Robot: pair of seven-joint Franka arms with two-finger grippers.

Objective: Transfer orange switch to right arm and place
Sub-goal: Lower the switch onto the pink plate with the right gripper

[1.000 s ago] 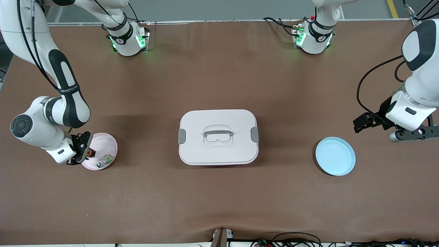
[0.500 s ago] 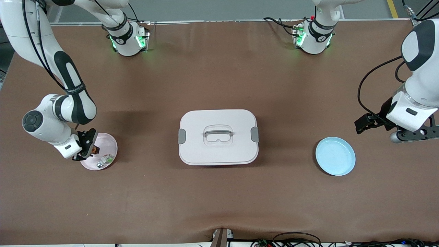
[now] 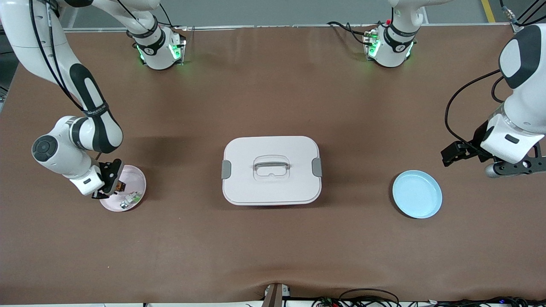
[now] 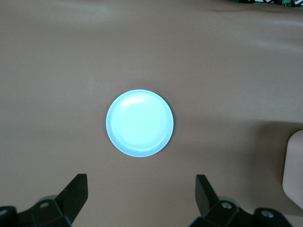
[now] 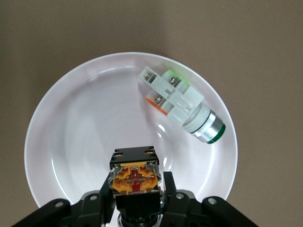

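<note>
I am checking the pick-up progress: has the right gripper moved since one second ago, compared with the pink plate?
Yes. The right gripper, shut on the orange switch, has shifted toward the pink plate's middle, away from the rim nearest the right arm's end.

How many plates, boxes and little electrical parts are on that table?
Plates: 2, the pink plate and the blue plate
Lidded boxes: 1, the white box
Electrical parts: 2, the orange switch and the green-white part
Total: 5

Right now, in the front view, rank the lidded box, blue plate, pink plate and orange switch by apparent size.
1. lidded box
2. blue plate and pink plate: look alike, the pink one partly hidden
3. orange switch
</note>
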